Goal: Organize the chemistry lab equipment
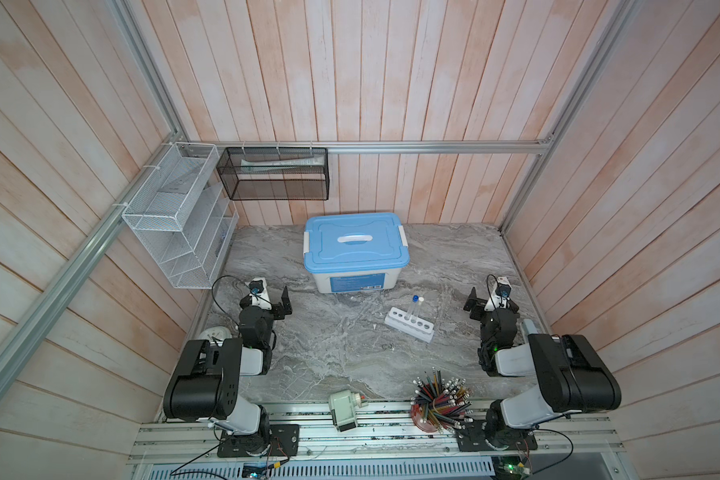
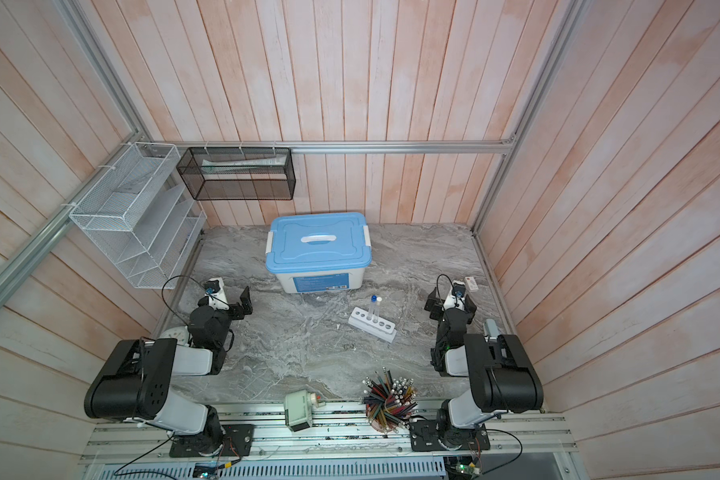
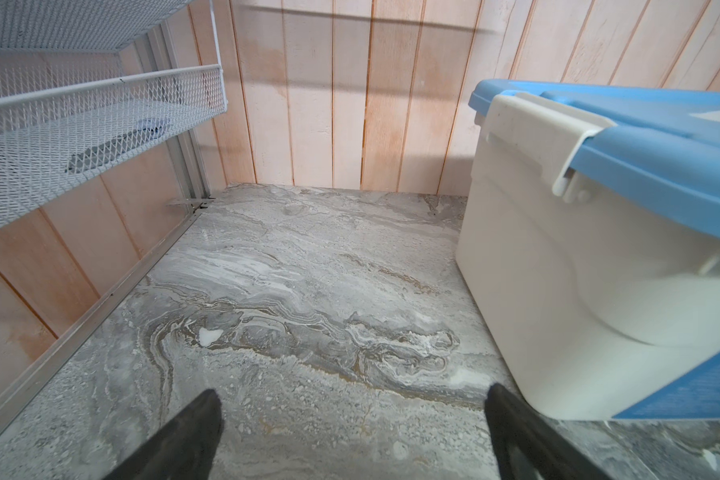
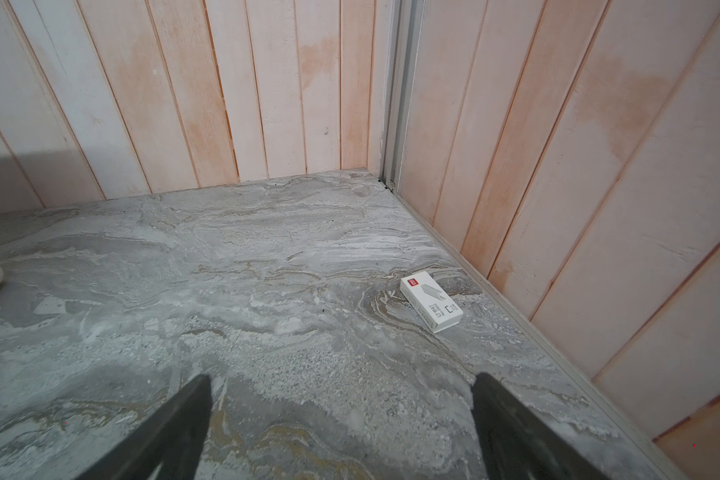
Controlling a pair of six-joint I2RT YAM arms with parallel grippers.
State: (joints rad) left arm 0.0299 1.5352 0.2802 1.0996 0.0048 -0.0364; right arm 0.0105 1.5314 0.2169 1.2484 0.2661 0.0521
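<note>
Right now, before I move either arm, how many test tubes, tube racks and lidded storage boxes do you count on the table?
Test tubes: 2, the blue-capped tube and the white-capped tube, both upright in the rack
Tube racks: 1, white, six holes
Lidded storage boxes: 1, the blue-lidded storage box, lid on
Total: 4

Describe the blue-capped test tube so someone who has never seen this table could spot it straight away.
Start at the big blue-lidded storage box at the back of the marble table; just in front of it, slightly right, sits a white six-hole rack. Two clear tubes stand upright in it: the blue-capped test tube beside a white-capped test tube, told apart only by cap colour.
</note>
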